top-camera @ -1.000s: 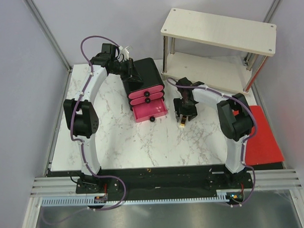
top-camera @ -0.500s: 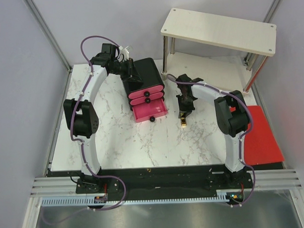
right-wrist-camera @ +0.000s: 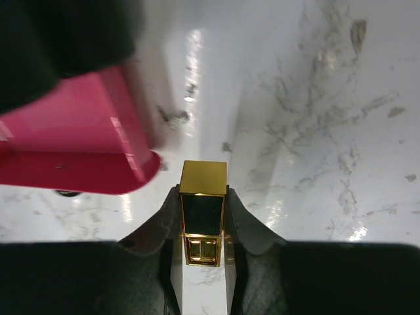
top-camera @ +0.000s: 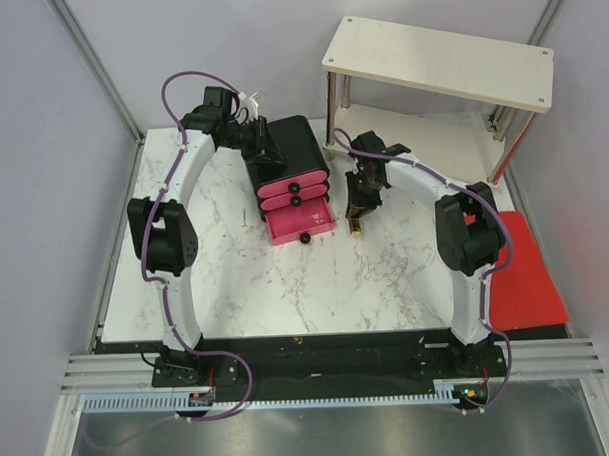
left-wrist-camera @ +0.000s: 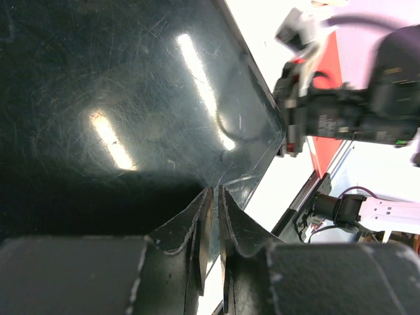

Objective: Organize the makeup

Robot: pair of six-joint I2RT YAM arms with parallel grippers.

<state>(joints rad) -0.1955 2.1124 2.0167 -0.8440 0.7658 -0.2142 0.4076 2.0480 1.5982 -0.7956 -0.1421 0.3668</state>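
My right gripper is shut on a gold-black tube and holds it just off the marble, right of the open pink bottom drawer. In the right wrist view the tube sits upright between my fingers, gold cap outward, with the gripper beside the drawer's corner. My left gripper rests at the back left of the black box. Its jaws stand almost together over the glossy box top, with nothing seen between them. No other makeup shows.
A pale two-level shelf stands at the back right. A red mat lies at the table's right edge. The box's two upper pink drawers are pushed in. The right arm shows in the left wrist view.
My right gripper has closed on the gold-black tube, lifted it off the marble and carried it left and back toward the open drawer. The left arm has not moved.
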